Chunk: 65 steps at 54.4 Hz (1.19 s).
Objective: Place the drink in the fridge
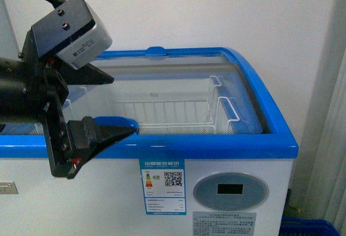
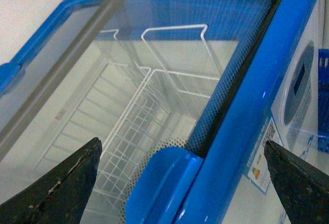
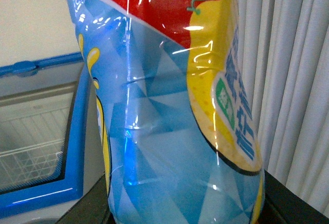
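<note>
The fridge (image 1: pixel 216 192) is a white chest cooler with a blue rim (image 1: pixel 259 138) and a curved glass lid (image 1: pixel 178 84). White wire baskets (image 1: pixel 173 111) show through the glass. My left gripper (image 1: pixel 124 104) is open at the front rim, its black fingers on either side of the lid's blue handle (image 1: pixel 116 122). In the left wrist view that handle (image 2: pixel 159 188) lies between the spread fingertips (image 2: pixel 77 172). My right gripper (image 3: pixel 185 215) is shut on the drink bottle (image 3: pixel 164 131), which has a blue, red and yellow label and fills the right wrist view. The fridge rim (image 3: pixel 77 131) lies beside it.
A round control panel (image 1: pixel 231 191) and an energy label (image 1: pixel 162 186) are on the fridge front. A blue crate (image 1: pixel 308 228) stands on the floor at the right. A pale curtain (image 1: pixel 331 138) hangs to the right, also behind the bottle (image 3: pixel 293 80). A white wall is behind.
</note>
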### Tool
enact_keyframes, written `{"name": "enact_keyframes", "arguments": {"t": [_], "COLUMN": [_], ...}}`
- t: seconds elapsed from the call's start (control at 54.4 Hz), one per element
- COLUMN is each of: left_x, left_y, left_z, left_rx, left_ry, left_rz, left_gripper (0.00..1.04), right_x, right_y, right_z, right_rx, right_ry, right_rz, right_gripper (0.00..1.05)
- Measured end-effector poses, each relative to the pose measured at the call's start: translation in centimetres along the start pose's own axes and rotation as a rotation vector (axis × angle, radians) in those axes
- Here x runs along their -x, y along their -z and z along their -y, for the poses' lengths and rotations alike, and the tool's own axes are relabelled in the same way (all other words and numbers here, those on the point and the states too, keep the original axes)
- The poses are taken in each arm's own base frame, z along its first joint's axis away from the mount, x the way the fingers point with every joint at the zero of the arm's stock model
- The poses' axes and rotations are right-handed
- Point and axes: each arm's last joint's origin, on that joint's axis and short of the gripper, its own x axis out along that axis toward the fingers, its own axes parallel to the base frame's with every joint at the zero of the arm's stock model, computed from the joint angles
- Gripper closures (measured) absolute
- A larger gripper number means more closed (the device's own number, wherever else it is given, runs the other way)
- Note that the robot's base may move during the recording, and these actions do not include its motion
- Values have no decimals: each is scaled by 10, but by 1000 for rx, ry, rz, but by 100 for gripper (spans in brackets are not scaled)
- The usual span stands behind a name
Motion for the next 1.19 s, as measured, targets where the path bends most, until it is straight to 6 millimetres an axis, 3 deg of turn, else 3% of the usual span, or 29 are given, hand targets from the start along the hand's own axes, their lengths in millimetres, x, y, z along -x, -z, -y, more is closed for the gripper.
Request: {"name": "enact_keyframes", "arguments": {"t": [0.184,0.551,0.973,1.194], "left_x": [-2,-12,-29,-53], "left_y": [-8,22,45,48], "left_z": [-9,-18,-55,-80], "left_rx": [-66,-262,-331,-372], "left_ry": [28,78,48,-4], "left_rz": [48,-64,-107,-74], "left_gripper": [8,8,8,8], "right_x": [0,0,0,0], "right_y": [0,0,0,0], "right_z": [0,0,0,0], "right_rx": [0,0,0,0], "right_ry": [0,0,0,0], "right_rz": [0,0,0,0], "right_gripper": [59,59,59,59]}}
